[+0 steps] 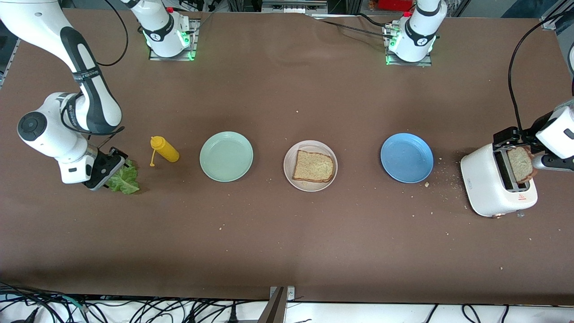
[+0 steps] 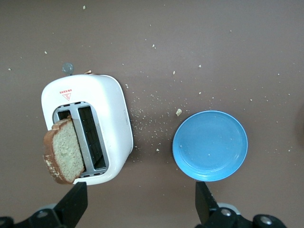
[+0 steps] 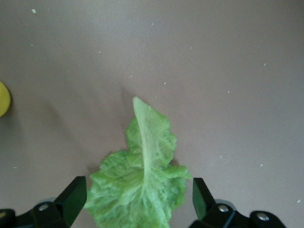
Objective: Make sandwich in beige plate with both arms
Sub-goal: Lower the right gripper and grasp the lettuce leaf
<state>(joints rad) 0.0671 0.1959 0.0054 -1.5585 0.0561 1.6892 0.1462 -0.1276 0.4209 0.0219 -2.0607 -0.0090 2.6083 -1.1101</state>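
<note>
Reaching down at its own end of the table, the right gripper [image 1: 112, 172] hangs low over a ruffled green lettuce leaf [image 1: 124, 180] that lies flat on the brown table [image 1: 287, 233]. Its two black fingers [image 3: 71, 199] stand wide apart, one on each side of the leaf's broad end, and in the right wrist view neither one visibly presses on it. Just beside this gripper, toward the middle of the table, a yellow squeeze bottle [image 1: 164, 149] lies on its side.

Next in the row sits a mint-green plate [image 1: 226, 156], then the beige plate [image 1: 310, 166] at the middle, holding one square slice of brown toast [image 1: 314, 166] flat on it. A blue plate [image 1: 406, 157] follows, well apart from the right gripper and near the left one.

At the other end, the left gripper [image 1: 522, 154] is up in the air over a white toaster [image 1: 491, 186]. Its fingers [image 2: 73, 204] are spread wide with nothing between them. A second toast slice [image 2: 64, 151] sticks up out of the toaster slot, leaning toward this gripper. Crumbs [image 2: 152, 121] dot the table between toaster and blue plate.
</note>
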